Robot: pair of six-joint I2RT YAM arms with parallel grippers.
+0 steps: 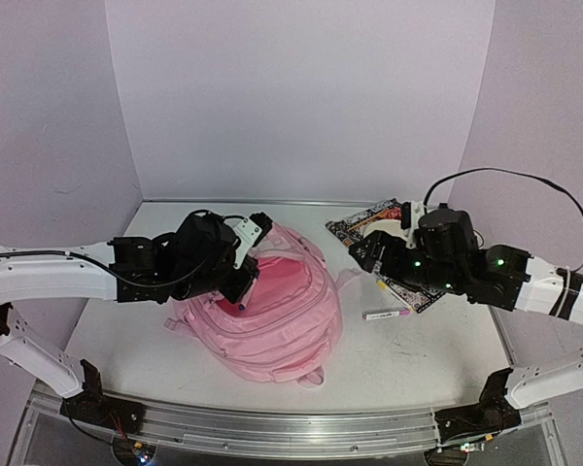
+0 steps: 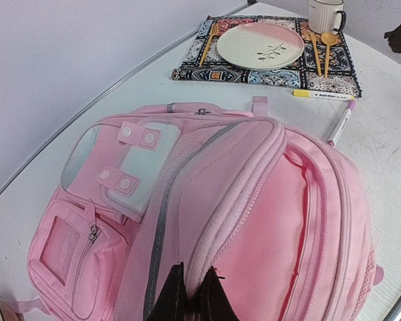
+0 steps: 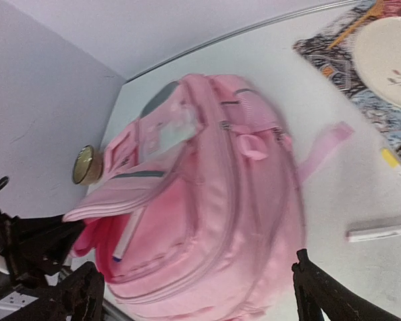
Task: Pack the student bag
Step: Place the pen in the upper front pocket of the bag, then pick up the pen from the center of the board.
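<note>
Top view first: the student bag (image 1: 272,316) lies in the middle of the worktop (image 1: 418,359), with its main pocket gaping. The left end effector (image 1: 243,283) sits on the bag's 10 o'clock rim, closed on the pink edge of the opening. At 2 o'clock from the bag there's a patterned placemat (image 1: 355,225), and the right end effector (image 1: 367,250) hangs above it. A white marker (image 1: 387,315) lies at the bag's 3 o'clock, just clear of it.

Over to the left wrist view: the dark fingers (image 2: 177,297) meet at 6 o'clock, clamped on the bag's ribbed zip edge. At 1 o'clock the placemat carries a plate (image 2: 260,45) and a mug (image 2: 324,13).

Right wrist view now: the fingers (image 3: 317,291) stand wide apart at 5 and 7 o'clock, holding nothing, with the bag beneath them. A pen (image 3: 125,237) lies inside the open pocket, at 8 o'clock.
</note>
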